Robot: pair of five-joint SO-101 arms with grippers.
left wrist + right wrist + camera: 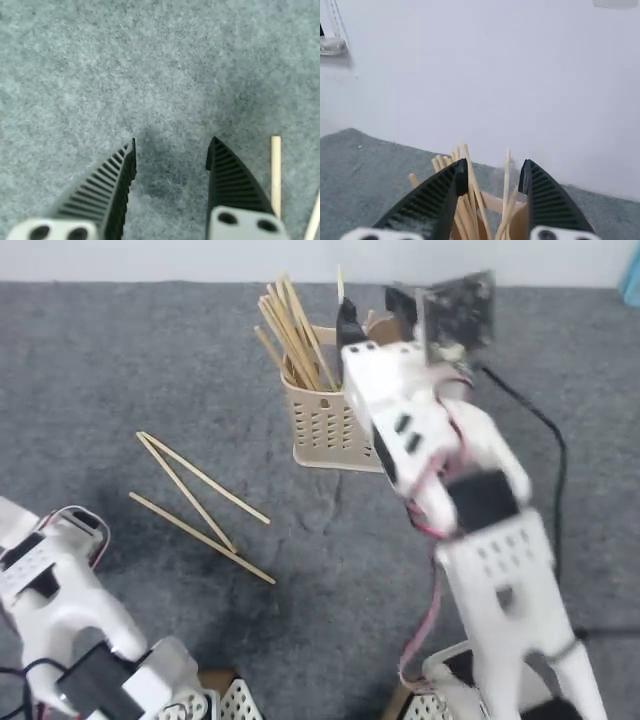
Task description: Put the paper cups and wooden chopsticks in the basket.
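Note:
A beige slotted basket (325,430) stands at the back middle of the grey carpet, with several wooden chopsticks (292,332) upright in it. Three more chopsticks (196,502) lie loose on the carpet to its front left. My right gripper (492,177) hangs open just above the basket, over the chopstick tips (465,172), with nothing between its fingers. My left gripper (172,150) is open low over bare carpet at the front left, empty, with a loose chopstick end (275,172) beside one finger. The left arm (50,600) sits at the front left corner.
The right arm's body (450,490) and a black cable (550,440) lie to the right of the basket. Behind the carpet rises a white wall (495,75). Arm bases (230,700) stand at the front edge. Bare carpet stretches across the back left.

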